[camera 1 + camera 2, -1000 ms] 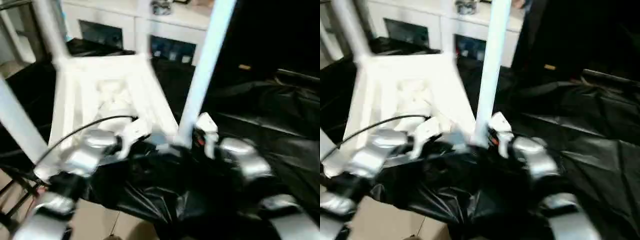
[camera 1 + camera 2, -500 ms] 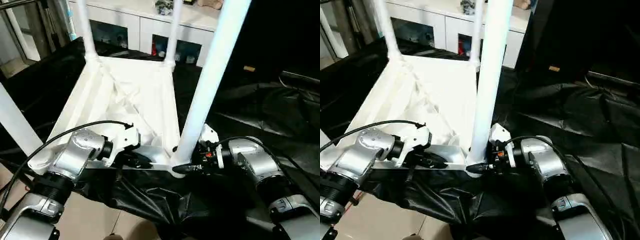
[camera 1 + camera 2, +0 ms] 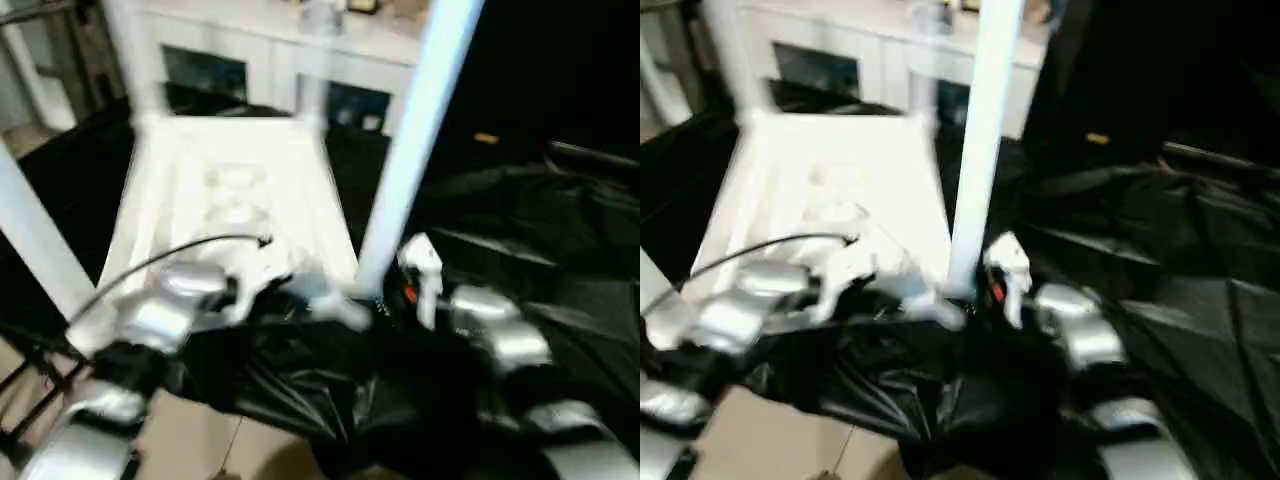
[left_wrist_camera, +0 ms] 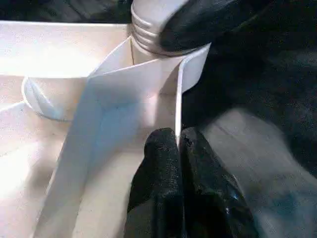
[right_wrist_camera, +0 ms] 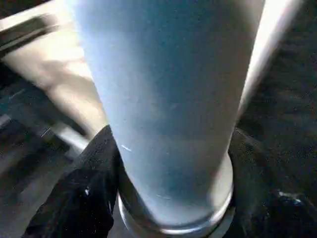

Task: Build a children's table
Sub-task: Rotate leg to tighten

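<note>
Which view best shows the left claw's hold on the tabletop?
Left wrist view: the left claw pinches the tabletop rim wall. Eye views show it blurred; right wrist view shows the leg.

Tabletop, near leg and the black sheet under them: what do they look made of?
Tabletop: likely moulded white plastic, smooth with a slight sheen; the thin walls and ribs the left gripper has shut on suggest it. Near leg: probably the same plastic, a smooth round tube that the right gripper touches. Black sheet: thin glossy plastic film, judging by shiny creases.
</note>
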